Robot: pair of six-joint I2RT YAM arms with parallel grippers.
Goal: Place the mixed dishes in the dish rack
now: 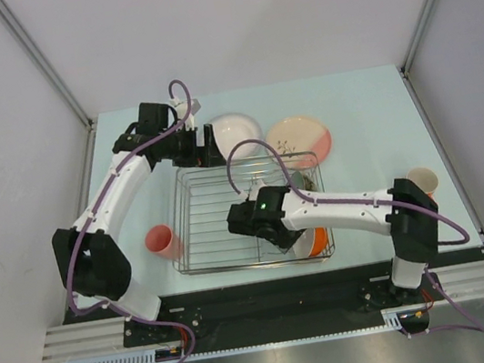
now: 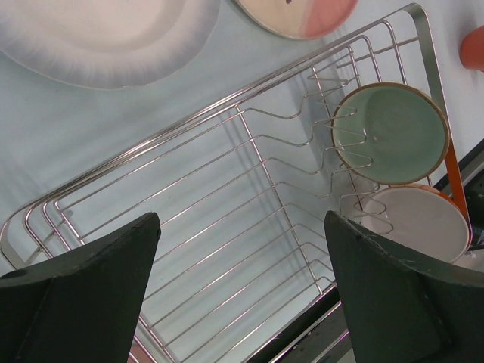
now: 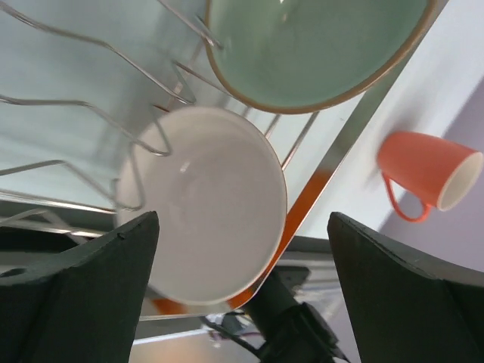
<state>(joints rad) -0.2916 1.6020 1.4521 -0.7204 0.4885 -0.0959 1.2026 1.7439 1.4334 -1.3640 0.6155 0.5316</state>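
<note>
Dishes look about half loaded, by my reading. The pale green bowl [image 2: 389, 132] and the orange bowl [image 2: 420, 223], white inside, stand on edge among the prongs at the right end of the dish rack [image 2: 227, 113]. The other slots show only bare wire.

Left for you on the tabletop [image 1: 359, 108] are four pieces:
- a whitish plate [image 1: 236, 132] and a pink-patched plate [image 1: 300, 140], both just beyond the rack's far side
- a coral cup [image 1: 164, 242] beside its left side
- another cup [image 1: 423, 180] off to the right

Your left gripper [image 2: 242, 227] hangs spread and empty over the rack's far-left corner, near the whitish plate. Your right gripper [image 3: 243, 223] is spread too, holding nothing, right over the orange bowl.
</note>
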